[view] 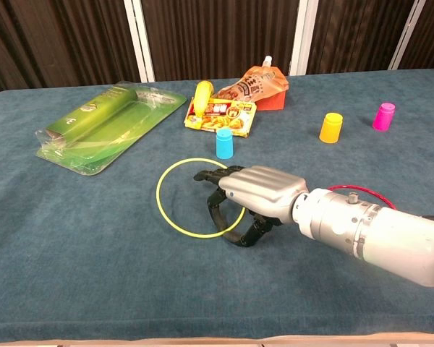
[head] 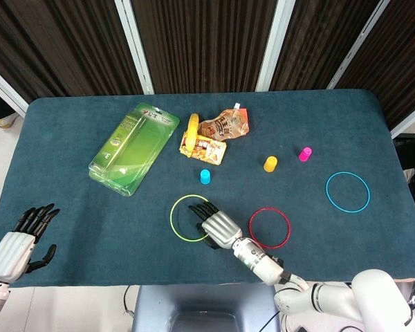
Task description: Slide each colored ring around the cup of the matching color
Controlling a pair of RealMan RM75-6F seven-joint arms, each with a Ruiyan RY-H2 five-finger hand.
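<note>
Three rings (head: 347,191), three cups (head: 270,164); right hand (view: 254,194) presses yellow ring (view: 175,192) (left hand (head: 19,243) released).

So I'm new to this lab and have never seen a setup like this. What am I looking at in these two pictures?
It is a two-armed robot at a table, with hands built like a person's. One picture comes from a camera in its head, looking down; the other from its chest, looking across the blue cloth.

The right hand rests on the near edge of the yellow ring, fingers curled down inside it; whether it actually grips the ring I cannot tell. The left hand hangs above the table's near corner, fingers apart, holding nothing.

Also on the cloth are a red ring and a blue ring, three small cups, blue, yellow and pink, a green plastic package and some snack packets.
</note>
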